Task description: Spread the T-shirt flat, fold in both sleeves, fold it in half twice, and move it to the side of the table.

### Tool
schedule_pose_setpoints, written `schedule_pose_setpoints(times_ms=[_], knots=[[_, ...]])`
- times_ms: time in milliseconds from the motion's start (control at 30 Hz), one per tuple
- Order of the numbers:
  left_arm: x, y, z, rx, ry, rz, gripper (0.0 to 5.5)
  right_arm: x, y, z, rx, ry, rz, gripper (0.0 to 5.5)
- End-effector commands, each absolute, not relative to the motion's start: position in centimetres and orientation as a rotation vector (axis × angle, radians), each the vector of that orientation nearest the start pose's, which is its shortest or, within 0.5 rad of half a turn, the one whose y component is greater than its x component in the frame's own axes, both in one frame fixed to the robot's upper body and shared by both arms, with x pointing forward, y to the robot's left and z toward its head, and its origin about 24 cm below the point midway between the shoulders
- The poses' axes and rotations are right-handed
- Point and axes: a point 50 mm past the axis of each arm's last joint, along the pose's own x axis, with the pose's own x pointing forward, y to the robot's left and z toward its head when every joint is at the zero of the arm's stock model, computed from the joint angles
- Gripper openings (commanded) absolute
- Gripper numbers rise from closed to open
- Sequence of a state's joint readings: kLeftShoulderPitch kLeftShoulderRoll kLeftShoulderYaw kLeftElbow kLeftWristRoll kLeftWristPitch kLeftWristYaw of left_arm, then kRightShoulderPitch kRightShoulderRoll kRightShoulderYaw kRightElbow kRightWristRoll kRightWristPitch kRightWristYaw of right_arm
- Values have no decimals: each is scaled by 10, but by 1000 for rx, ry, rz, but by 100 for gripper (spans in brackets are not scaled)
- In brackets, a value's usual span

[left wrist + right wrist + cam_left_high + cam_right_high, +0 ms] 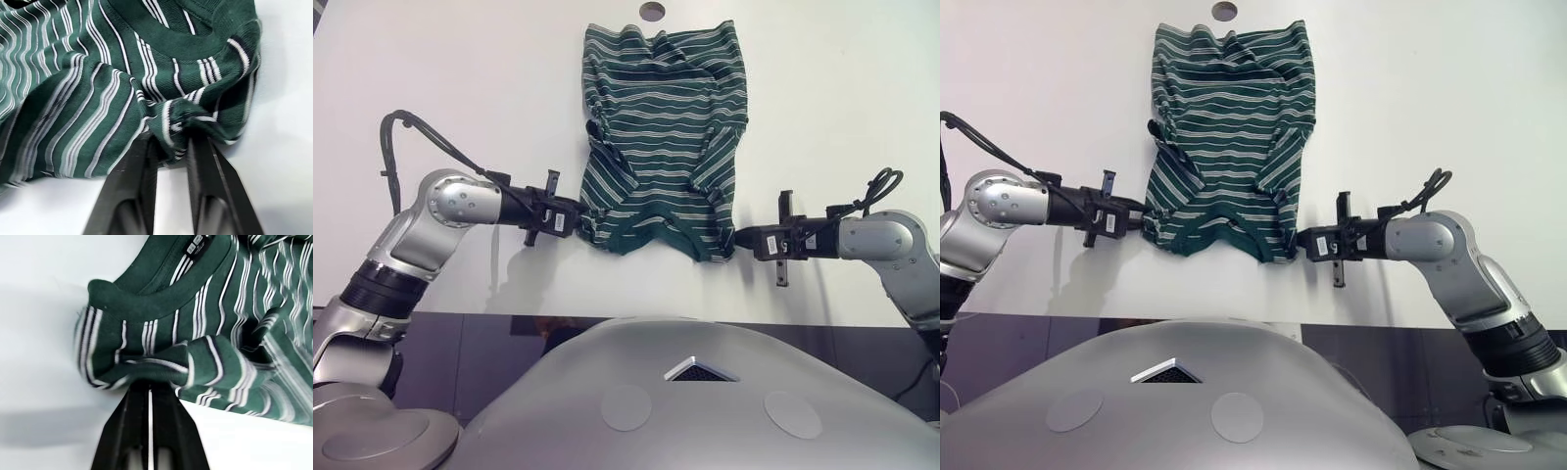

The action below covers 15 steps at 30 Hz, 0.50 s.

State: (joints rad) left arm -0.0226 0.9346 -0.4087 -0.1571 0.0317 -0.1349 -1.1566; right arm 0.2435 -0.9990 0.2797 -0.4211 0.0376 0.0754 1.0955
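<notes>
White table (421,59) carries the rumpled striped T-shirt (666,117) at its middle, long axis running away from the robot, collar nearest. Left gripper (579,217) and right gripper (736,240) each have jaws clamped on cloth at a shoulder beside the collar.

The T-shirt (661,127) lies on the table (842,88), collar end nearest the robot. The left gripper (579,217) clamps its near left corner; the right gripper (738,238) clamps its near right corner. A round disc (652,11) sits just behind the far hem.
</notes>
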Motion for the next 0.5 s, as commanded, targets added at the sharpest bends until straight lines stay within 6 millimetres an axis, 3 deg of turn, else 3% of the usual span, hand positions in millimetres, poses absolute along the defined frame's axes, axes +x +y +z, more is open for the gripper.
schedule_pose_setpoints(times_ms=[33, 167, 233, 300, 367, 500], knots=[[159, 214, 57, 634, 803, -1664, 9, 122, -189, 76, -454, 764, 1606, 0], [156, 210, 77, 456, 841, -1666, 2, 125, -176, 97, -291, 753, 1576, 0], [167, 206, 89, 324, 789, -1606, 2, 142, -177, 105, -174, 695, 1480, 0], [194, 205, 98, 210, 708, -1472, 2, 172, -196, 104, -68, 678, 1308, 0], [239, 209, 98, 148, 620, -1213, 2, 209, -218, 96, 75, 632, 1077, 0], [305, 199, 92, 137, 546, -902, 2, 271, -229, 82, 237, 540, 777, 0]])
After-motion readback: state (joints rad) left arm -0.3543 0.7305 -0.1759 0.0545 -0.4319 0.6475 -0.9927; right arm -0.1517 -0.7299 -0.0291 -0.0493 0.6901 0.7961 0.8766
